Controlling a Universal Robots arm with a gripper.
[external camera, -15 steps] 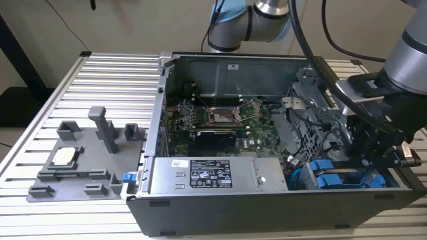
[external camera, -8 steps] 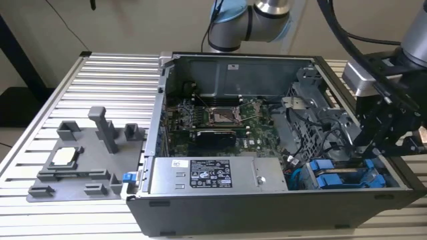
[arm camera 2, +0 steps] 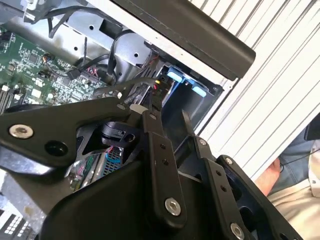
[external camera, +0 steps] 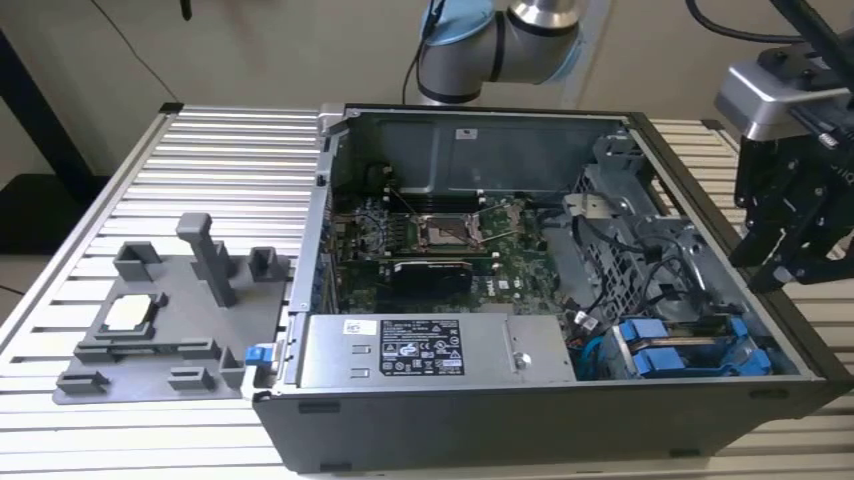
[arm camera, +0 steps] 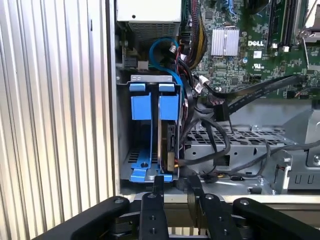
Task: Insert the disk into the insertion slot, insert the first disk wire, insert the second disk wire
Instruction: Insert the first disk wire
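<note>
Inside the insertion slot point(arm camera: 150, 78), the disk point(arm camera: 167, 132) beside another blue carrier point(arm camera: 140, 107)

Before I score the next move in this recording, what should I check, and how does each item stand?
1. Gripper free: ok. It is open, with nothing between its fingers.
2. Disk in the insertion slot: cannot tell. Its blue frame stands in the bay, but how far in it sits is unclear.
3. Disk wires plugged in: cannot tell. The cables bunch beside the cage and hide the connectors.
4. Gripper clear of the case: ok. In the exterior view it hangs over the wall on the exterior view's right and appears to touch nothing.
5. Case open for access: ok.
</note>
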